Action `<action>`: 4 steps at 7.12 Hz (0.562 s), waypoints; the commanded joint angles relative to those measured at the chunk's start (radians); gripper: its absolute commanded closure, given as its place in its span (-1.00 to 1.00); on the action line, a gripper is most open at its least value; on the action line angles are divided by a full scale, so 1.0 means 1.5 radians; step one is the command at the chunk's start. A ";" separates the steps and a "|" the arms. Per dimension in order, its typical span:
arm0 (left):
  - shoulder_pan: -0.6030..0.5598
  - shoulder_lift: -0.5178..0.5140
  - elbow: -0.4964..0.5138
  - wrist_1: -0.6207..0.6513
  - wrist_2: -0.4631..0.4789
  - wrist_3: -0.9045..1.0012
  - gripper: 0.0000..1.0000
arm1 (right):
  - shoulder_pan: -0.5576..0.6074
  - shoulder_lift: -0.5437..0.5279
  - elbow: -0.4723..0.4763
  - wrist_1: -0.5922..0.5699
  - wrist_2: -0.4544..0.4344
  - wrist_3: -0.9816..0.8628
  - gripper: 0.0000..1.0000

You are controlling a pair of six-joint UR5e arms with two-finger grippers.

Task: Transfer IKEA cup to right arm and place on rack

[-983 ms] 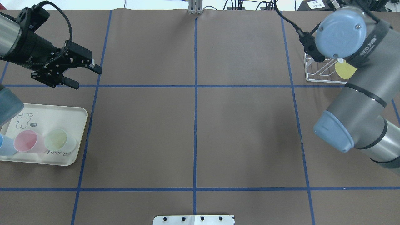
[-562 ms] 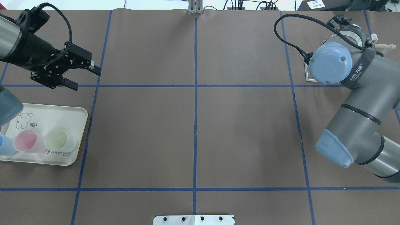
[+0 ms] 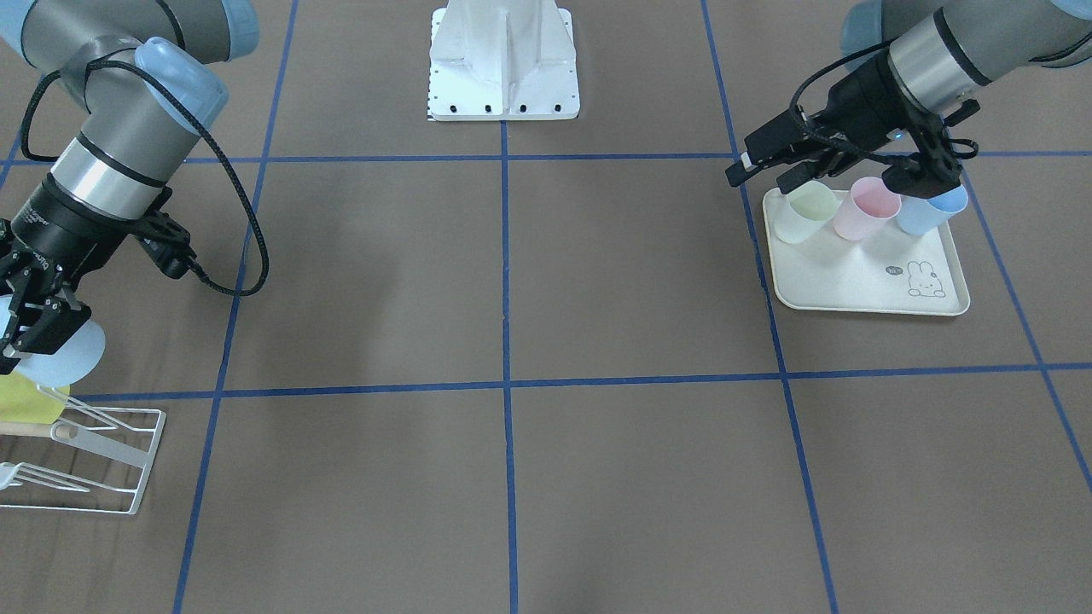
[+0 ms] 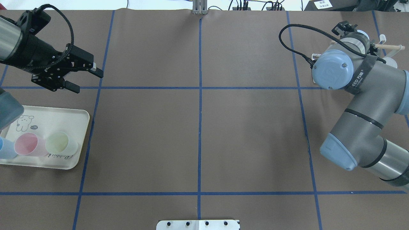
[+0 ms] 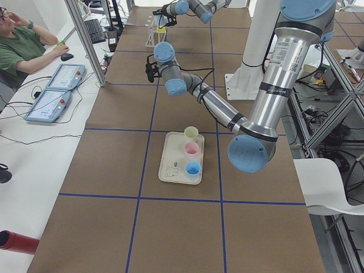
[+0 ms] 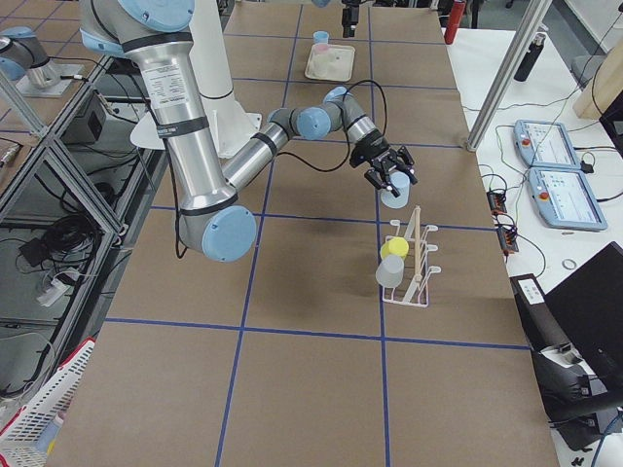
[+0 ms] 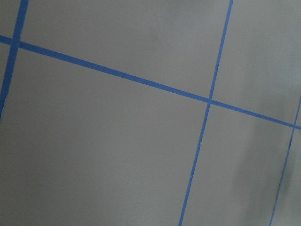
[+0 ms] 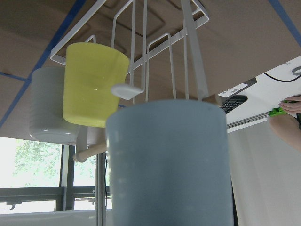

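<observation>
Overhead exterior view: shows a wide bare run of brown desk [image 4: 249,127] across the middle, crossed only by blue tape lines [image 4: 200,127], with open room from near edge to far edge. Finds the right arm [image 4: 367,105] folded over the far right corner, covering most of the rack [image 6: 415,263]. Leaves only a white wire corner and the wooden dowel [image 4: 391,47] poking out past the wrist, close to the desk's right edge.

From the front-facing and right-side views: right end effector [image 3: 38,333] clamped on a pale blue cup [image 3: 72,358], raised off the desk, close beside the rack's top and not hung on it. Next to it on the rack, a yellow cup [image 6: 392,247], and lower down a whitish cup [image 6: 386,273]. From the right wrist view: pale blue cup filling the foreground, with a round-tipped prong [image 8: 123,89] just past its rim; touching or apart, cannot tell. Tight quarters there, with wire, dowel and both hung cups crowding in.

At the far left: left end effector [image 4: 87,80] hovering above the desk, fingers [image 4: 96,70] apart, nothing between them, near a tape crossing and well apart from the rack. Nearer, against the left edge, a cream tray [image 4: 48,116] with a rabbit drawing, carrying a green cup [image 4: 59,142], a pink cup [image 4: 27,144] and a blue cup [image 4: 4,149] in a row along its near side, the blue one partly cut off at the view's edge. Left wrist view: bare desk and tape only.
</observation>
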 commanded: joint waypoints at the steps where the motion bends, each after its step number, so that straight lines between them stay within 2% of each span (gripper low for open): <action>1: 0.001 0.000 0.000 0.000 0.011 0.000 -1.00 | 0.010 -0.003 -0.014 0.044 0.013 -0.025 0.46; 4: 0.001 0.001 0.000 0.000 0.012 0.000 -1.00 | 0.037 -0.035 -0.042 0.138 0.051 -0.054 0.45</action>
